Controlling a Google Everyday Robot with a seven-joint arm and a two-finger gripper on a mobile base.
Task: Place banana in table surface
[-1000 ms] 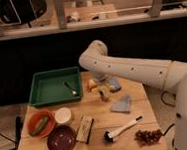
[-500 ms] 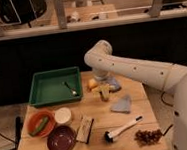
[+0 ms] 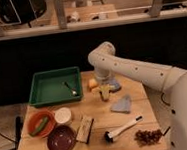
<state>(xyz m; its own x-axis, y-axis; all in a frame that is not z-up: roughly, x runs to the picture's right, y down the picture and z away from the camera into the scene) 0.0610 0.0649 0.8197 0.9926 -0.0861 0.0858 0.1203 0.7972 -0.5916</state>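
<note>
The small yellow banana [image 3: 105, 93] lies under my gripper [image 3: 104, 86] at the back middle of the light wooden table surface [image 3: 99, 117]. The gripper is open above the banana, which is on the wood. A round yellow-orange fruit [image 3: 92, 83] lies just left of it. A grey cloth [image 3: 121, 105] lies in front and to the right. My white arm [image 3: 137, 72] reaches in from the right.
A green tray [image 3: 54, 72] with a spoon [image 3: 71, 88] sits at the back left. An orange bowl holding a green cucumber [image 3: 39, 124], a white cup [image 3: 64, 115], a maroon bowl [image 3: 61, 139], a small box [image 3: 85, 129], a brush [image 3: 122, 129] and a dark cluster [image 3: 147, 135] line the front.
My gripper has moved down a little over the back of the table with nothing in it, and is still moving near the yellow-orange fruit.
</note>
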